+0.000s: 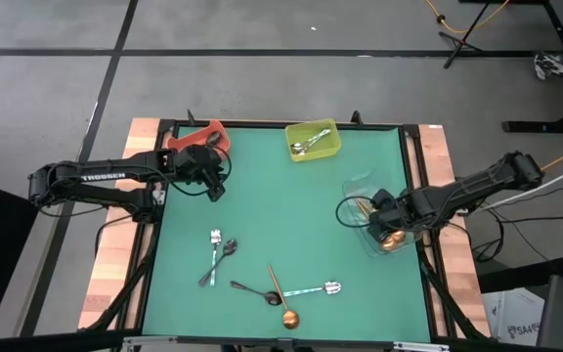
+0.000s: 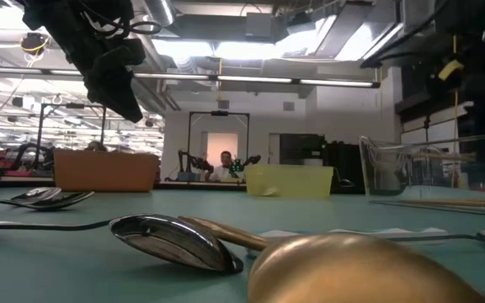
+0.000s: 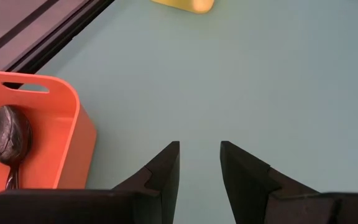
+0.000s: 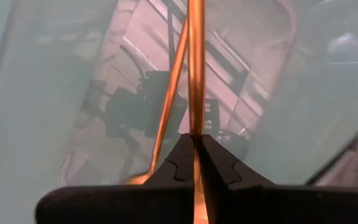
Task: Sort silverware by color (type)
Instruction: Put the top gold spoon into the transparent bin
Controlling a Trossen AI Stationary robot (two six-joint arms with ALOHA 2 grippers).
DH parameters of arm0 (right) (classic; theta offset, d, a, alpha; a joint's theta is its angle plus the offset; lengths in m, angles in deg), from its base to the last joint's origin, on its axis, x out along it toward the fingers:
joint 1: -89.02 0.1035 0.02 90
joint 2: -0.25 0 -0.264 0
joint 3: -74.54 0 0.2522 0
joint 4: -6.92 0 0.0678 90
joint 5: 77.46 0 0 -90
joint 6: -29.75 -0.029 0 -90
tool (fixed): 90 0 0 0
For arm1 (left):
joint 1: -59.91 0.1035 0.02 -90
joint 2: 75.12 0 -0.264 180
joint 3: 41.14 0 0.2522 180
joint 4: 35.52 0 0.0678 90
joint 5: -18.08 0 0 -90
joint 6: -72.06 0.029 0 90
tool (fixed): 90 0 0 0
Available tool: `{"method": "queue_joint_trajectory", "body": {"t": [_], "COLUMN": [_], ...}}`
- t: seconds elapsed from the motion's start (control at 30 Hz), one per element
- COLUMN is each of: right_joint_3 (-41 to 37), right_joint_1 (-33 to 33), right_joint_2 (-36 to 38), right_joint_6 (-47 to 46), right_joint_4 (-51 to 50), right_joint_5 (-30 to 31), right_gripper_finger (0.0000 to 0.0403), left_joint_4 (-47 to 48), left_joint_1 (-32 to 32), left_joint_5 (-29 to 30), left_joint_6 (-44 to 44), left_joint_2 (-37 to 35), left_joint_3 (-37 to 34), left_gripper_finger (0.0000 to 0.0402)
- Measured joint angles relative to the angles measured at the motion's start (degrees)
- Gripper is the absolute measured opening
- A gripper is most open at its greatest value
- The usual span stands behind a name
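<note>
Right tool (image 4: 196, 163) pinching slim copper spoon (image 4: 196, 74)

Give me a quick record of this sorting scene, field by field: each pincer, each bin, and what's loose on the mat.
left pincer: open, empty, beside red bin
right pincer: shut on copper spoon, over clear bin
red bin: one black spoon
yellow bin: silver spoons
mat: five loose spoons, mixed finishes
</note>
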Motion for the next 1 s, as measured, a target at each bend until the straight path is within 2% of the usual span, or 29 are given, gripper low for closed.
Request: {"method": "queue_joint_trajectory", "body": {"t": [0.6,1.0], "right_joint_3": [-11.0,-11.7], "right_joint_1": [0.0,0.0], "right_joint_2": [0.1,0.0], "right_joint_6": [0.0,0.4], "right_joint_4": [14.2,15.7], "right_joint_5": [-1.0,-0.8], "right_gripper_finger": [0.0000,0.0008], "left_joint_4": [0.0,0.0], "left_joint_1": [0.0,0.0], "left_joint_5": [0.0,0.0], "left_joint_6": [-0.1,-0.4], "left_joint_2": [0.0,0.0], "left_joint_3": [0.0,0.0], "left_gripper_finger": [0.0110,0.0110]}}
